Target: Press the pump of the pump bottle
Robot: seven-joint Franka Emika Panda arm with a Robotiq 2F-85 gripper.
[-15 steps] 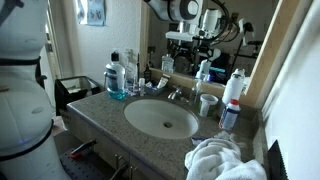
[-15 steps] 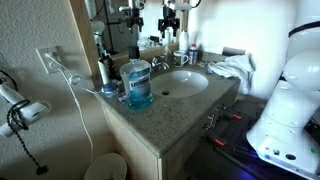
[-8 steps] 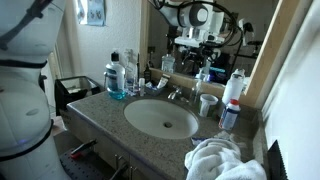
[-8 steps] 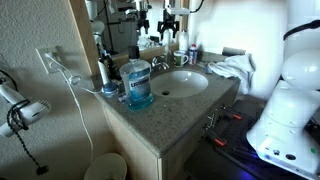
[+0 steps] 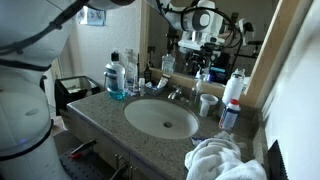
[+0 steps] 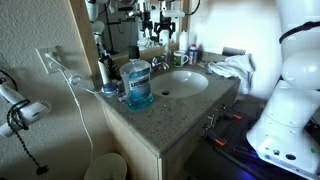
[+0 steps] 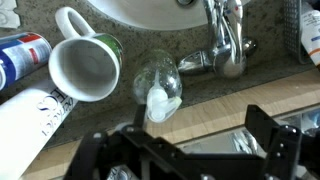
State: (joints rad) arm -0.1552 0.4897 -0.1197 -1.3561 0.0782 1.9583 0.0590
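In the wrist view I look down on the pump bottle (image 7: 160, 76), a slim, pale, translucent bottle standing by the faucet at the counter's back ledge. Its whitish pump (image 7: 159, 101) has a short spout pointing right. My gripper (image 7: 200, 135) is open and empty above it. The pump sits just inside the left finger, and the right finger is far off to the right. In an exterior view the gripper (image 5: 203, 55) hangs over the bottle (image 5: 204, 75) in front of the mirror. It also shows in an exterior view (image 6: 165, 25).
A white mug (image 7: 85, 68) stands beside the bottle, with a white red-label bottle (image 7: 30, 115) and a spray can (image 7: 22, 55) nearby. The chrome faucet (image 7: 225, 45) is on the other side. The mouthwash bottle (image 5: 116, 82), sink (image 5: 160, 118) and towel (image 5: 222, 160) are on the counter.
My gripper has moved toward the mirror and down, ending over the pump bottle by the faucet. Nothing on the counter has moved.
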